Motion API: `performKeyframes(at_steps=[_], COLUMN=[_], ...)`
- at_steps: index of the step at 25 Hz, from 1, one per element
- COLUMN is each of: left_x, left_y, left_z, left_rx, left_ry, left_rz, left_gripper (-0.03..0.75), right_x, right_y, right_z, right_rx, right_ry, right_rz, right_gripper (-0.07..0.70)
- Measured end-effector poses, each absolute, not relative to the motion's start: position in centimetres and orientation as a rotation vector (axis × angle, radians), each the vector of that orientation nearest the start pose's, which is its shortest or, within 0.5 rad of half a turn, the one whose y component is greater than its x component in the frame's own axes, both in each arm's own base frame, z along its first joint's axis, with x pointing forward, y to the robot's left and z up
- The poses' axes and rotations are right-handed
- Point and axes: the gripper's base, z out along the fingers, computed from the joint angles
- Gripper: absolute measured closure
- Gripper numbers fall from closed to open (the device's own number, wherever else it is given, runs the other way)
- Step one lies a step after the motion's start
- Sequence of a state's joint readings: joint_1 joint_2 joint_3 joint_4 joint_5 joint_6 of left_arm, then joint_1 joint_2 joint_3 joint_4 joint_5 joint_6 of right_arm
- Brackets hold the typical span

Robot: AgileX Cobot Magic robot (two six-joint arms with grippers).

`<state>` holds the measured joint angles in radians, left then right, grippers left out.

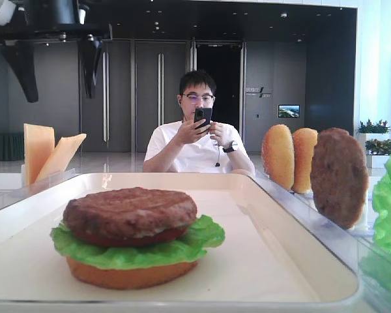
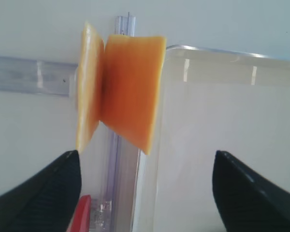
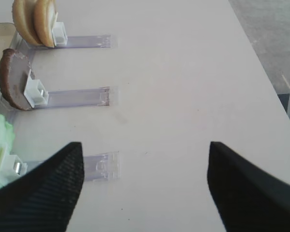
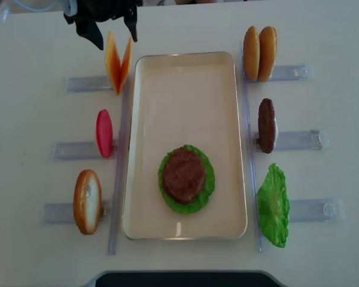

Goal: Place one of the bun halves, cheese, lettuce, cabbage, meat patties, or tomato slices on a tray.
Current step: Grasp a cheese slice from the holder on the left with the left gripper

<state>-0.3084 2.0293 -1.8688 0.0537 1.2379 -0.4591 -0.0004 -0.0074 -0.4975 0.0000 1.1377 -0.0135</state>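
Note:
Two yellow-orange cheese slices [image 4: 118,63] lean apart in a V in a clear rack left of the cream tray [image 4: 185,101]. In the left wrist view the cheese [image 2: 133,92] stands just ahead of my open left gripper [image 2: 144,162], which holds nothing. From overhead, the left gripper [image 4: 113,30] hovers above the cheese's far end. On the tray sits a stack of bun half, lettuce and meat patty [image 4: 184,175]. My right gripper [image 3: 145,145] is open over bare table, empty.
Right racks hold two bun halves [image 4: 259,52], a patty [image 4: 266,124] and a lettuce leaf [image 4: 273,206]. Left racks hold a red tomato slice [image 4: 104,133] and a bun half [image 4: 87,201]. A seated person [image 1: 199,130] is beyond the table.

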Motion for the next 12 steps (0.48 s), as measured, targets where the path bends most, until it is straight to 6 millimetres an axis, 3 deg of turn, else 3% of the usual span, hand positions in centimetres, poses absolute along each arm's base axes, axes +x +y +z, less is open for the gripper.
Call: performKeyframes(at_steps=[7, 12], left_x=[44.0, 44.4], left_y=[-13.5, -13.8], left_z=[26.1, 25.6], left_rx=[-0.203, -0.206], left_ry=[2.858, 2.864], left_rz=[-0.082, -0.095], left_gripper=[0.066, 0.072], right_x=[-0.9, -0.9], right_y=[0.0, 0.0], right_z=[27.0, 27.0], right_rx=[-0.014, -0.014], right_ry=[2.116, 2.116], right_rz=[-0.008, -0.008], right_gripper=[0.097, 0.097])
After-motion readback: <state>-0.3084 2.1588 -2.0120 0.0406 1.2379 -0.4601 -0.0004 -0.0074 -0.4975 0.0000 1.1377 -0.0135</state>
